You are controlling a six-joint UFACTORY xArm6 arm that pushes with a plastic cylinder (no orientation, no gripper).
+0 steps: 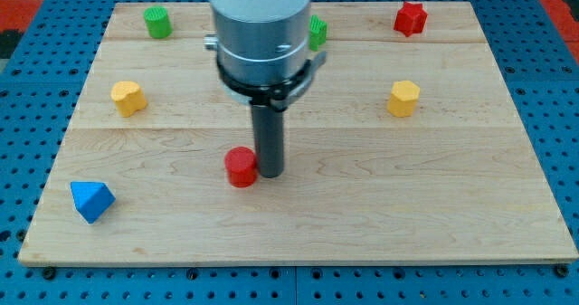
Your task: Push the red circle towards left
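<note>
The red circle (241, 166) is a short red cylinder on the wooden board (407, 205), left of the board's middle and a little below it. My tip (270, 172) rests on the board right against the red circle's right side, touching it. The dark rod rises from there to the grey arm body, which hides the blue square block and part of the green block at the view's top.
A blue triangle-like block (91, 200) lies at the lower left. Yellow blocks sit at the left (128, 98) and right (403, 98). A green cylinder (157, 22) is top left, a partly hidden green block (317, 32) top middle, a red star-like block (410, 18) top right.
</note>
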